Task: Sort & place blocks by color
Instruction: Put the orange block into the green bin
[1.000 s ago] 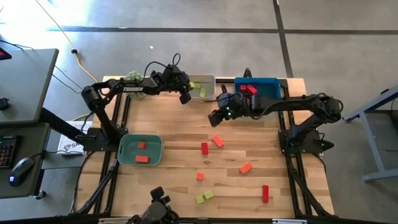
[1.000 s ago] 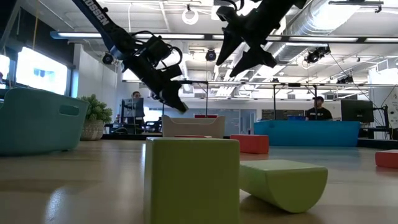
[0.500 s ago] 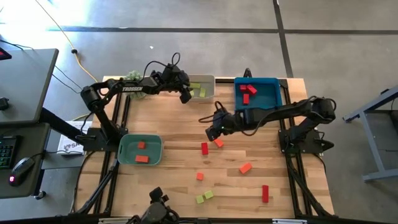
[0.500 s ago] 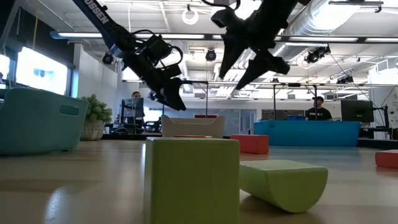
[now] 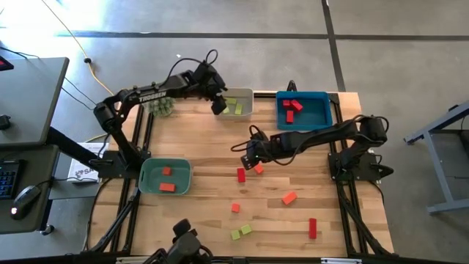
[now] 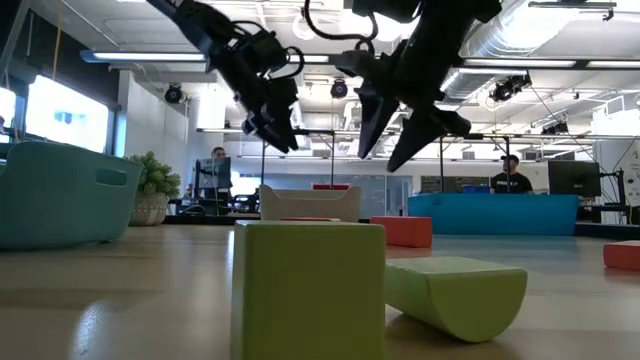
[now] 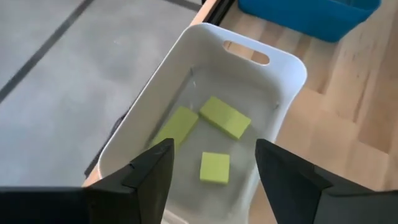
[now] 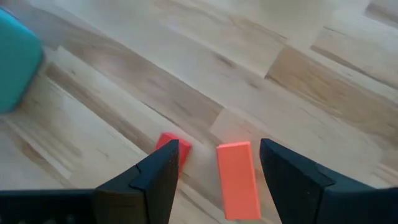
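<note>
Orange block [image 8: 236, 179] is lying flat on the bench between the right gripper [image 8: 214, 171] jaws, standing wide, empty. Looks light, stiff; grip across long flat sides. Left gripper [image 7: 211, 165] jaws are hanging wide over white tray [image 7: 283, 118].

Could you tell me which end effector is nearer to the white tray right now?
Left. The left end effector hangs open just above the white tray, at its edge. The right end effector hovers open over mid-table, clearly apart from that tray.
</note>
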{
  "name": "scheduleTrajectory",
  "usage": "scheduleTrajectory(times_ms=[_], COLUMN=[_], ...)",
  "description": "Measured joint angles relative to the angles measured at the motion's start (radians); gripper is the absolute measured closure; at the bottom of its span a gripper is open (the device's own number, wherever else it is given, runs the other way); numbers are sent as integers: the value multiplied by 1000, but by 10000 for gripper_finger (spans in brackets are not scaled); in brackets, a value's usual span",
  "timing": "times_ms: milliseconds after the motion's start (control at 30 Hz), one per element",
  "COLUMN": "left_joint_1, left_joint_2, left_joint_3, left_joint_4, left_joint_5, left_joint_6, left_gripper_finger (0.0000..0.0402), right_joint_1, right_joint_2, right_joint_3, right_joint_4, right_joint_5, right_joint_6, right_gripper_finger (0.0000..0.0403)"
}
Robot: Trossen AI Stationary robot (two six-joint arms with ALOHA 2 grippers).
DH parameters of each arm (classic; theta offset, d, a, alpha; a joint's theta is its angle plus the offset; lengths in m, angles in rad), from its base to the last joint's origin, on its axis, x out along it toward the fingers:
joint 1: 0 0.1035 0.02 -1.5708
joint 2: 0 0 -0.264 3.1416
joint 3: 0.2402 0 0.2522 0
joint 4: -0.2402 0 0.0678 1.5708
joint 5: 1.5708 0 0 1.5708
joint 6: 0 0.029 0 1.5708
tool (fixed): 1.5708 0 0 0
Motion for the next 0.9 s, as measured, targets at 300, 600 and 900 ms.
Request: scheduleTrajectory(times_ms=[300, 600, 900], left_joint_1=[-10, -34, -31], left_joint_2=[0, -7, -93], left_joint_3=[168, 287, 301], left_joint_4=[-273, -421, -515], left_joint_5=[10, 10, -29], left_joint_6=[-91, -116, -119], left_gripper_finger=[185, 186, 186], right_joint_1=[31, 78, 90], right_joint_2=[66, 113, 176], right_joint_3=[0, 1, 2], right_joint_4=[-10, -95, -92], right_joint_5=[-4, 11, 48], right_joint_6=[-60, -84, -86], right_gripper_finger=[192, 192, 192])
